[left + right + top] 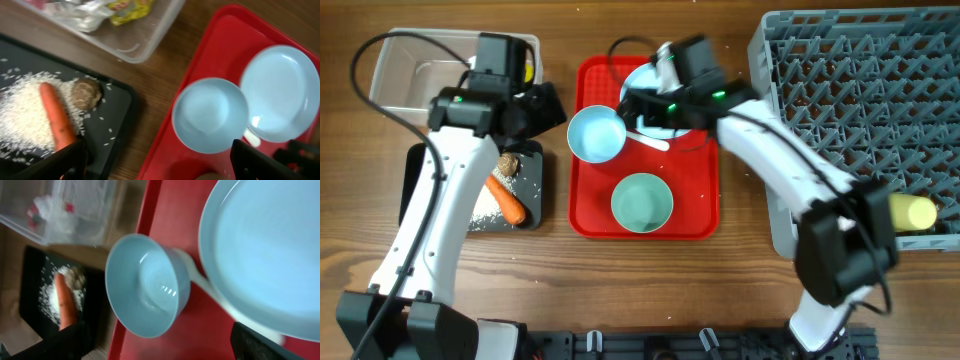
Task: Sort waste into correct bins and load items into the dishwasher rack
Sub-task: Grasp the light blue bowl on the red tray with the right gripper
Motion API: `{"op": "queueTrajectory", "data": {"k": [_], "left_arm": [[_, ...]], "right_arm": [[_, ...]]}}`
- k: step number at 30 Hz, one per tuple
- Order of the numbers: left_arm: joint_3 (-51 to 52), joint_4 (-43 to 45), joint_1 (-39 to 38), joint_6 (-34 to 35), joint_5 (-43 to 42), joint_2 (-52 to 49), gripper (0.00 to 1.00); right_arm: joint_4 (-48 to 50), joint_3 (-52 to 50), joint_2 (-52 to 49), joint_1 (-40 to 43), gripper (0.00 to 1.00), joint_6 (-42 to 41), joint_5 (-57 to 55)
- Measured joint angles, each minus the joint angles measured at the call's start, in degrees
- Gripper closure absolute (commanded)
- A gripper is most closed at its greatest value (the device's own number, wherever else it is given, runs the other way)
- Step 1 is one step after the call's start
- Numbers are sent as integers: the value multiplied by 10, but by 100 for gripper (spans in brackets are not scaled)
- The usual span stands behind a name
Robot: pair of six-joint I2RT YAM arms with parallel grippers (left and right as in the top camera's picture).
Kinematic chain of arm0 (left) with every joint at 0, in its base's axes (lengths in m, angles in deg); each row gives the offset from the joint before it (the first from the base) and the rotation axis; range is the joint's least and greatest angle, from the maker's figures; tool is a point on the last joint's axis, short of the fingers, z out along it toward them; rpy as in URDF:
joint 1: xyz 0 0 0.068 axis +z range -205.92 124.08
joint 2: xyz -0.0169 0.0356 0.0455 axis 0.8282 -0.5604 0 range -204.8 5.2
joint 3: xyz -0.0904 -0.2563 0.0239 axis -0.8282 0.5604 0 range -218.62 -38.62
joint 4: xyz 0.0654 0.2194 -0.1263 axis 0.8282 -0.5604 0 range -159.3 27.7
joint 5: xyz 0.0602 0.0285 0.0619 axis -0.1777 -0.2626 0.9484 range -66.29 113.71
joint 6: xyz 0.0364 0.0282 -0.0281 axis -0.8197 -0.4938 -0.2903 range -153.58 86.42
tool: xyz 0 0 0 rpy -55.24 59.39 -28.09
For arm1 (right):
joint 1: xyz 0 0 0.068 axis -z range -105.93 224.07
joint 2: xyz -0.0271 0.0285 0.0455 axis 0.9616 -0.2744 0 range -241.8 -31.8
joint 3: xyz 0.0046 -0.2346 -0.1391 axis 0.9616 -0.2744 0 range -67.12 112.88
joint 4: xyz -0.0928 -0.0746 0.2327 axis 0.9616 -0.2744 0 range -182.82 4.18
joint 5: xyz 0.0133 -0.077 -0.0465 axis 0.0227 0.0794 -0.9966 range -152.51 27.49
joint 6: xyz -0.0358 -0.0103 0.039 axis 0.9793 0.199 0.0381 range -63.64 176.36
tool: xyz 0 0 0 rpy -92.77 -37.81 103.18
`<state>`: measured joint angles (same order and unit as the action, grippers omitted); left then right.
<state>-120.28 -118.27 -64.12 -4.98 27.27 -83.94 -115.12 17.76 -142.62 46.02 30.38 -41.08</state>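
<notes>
Upper left of the overhead: clear tub (pixel 410 70) on the bench (pixel 350 200), crumpled wrappers (pixel 125 9) inside it, yellow one plain, the rest blurry. Just below the tub, black bin (pixel 533 185), partly under the left arm. In it: loose rice (pixel 485 210), brown lump (pixel 507 165), and orange carrot (pixel 507 200) lying slanted on the rice with the lump just beside its upper end.

Left end effector (pixel 157 150) hangs over the gap between the black bin and the red tray (pixel 695 200), fingers spread wide, holding nothing.

Centre: red tray carries the pale blue bowl (pixel 595 133) at its upper left and the teal bowl (pixel 641 202) at its lower middle, both upright. The pale blue plate (pixel 282 92) sits at the tray's top, next to the pale blue bowl. White spoon (pixel 653 141) lies between plate and pale blue bowl, its handle partly under them.

Right end effector (pixel 160 330) is above the plate and pale blue bowl, fingers wide apart, empty.

Right side: grey dishwasher rack (pixel 860 90). Yellow cup (pixel 912 212) lies at the rack's lower right.
</notes>
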Motion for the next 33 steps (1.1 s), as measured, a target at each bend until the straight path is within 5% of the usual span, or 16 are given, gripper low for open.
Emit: {"op": "queueTrajectory", "data": {"k": [5,9,16,18,27,28,30,33], "left_arm": [[0,-4,111,45,1,0,0],[0,-4,166,54,3,0,0],[0,-4,179,61,5,0,0],[0,-4,179,61,5,0,0],[0,-4,179,61,5,0,0],[0,-4,179,61,5,0,0],[0,-4,179,61,5,0,0],[0,-4,179,61,5,0,0]], "right_arm": [[14,0,-61,-33,30,-20,0],[33,0,-75,-33,56,-26,-1],[47,0,-97,-33,81,-27,-6],[50,0,-101,-33,96,-27,-15],[59,0,-100,-32,96,2,-37],[58,0,-92,-30,92,11,-38],[52,0,-56,-25,55,28,-40],[42,2,-20,-24,44,39,-37]]}}
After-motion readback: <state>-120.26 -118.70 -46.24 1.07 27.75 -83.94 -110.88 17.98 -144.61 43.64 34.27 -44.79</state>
